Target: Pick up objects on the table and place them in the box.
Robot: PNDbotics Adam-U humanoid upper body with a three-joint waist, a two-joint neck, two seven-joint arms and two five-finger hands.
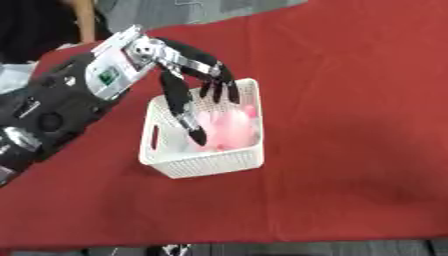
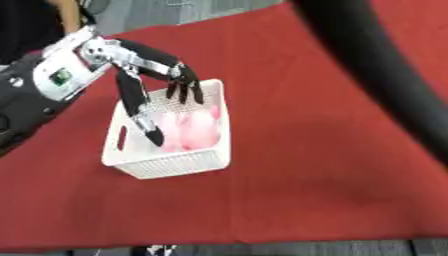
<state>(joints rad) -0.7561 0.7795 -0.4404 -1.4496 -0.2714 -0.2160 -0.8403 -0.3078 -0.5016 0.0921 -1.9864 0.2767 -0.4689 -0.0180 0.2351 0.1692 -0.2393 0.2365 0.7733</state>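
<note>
Pink object [image 1: 229, 127] lies inside the white basket [image 1: 206, 164], which stands on the red tablecloth [image 1: 350, 125], left of centre. In the left eye view, left hand [image 1: 188, 70] hangs over the basket, fingers spread and released, thumb pointing down into it beside the pink thing; nothing grasped. In the right eye view, a thick black arm [image 2: 376, 65] crosses the upper right; right hand itself not seen.

Basket [image 1: 210, 162] sits on table [image 1: 350, 125], left of centre. Pink object [image 1: 229, 127] lies inside it. Left hand [image 1: 188, 67] hangs over the basket.
</note>
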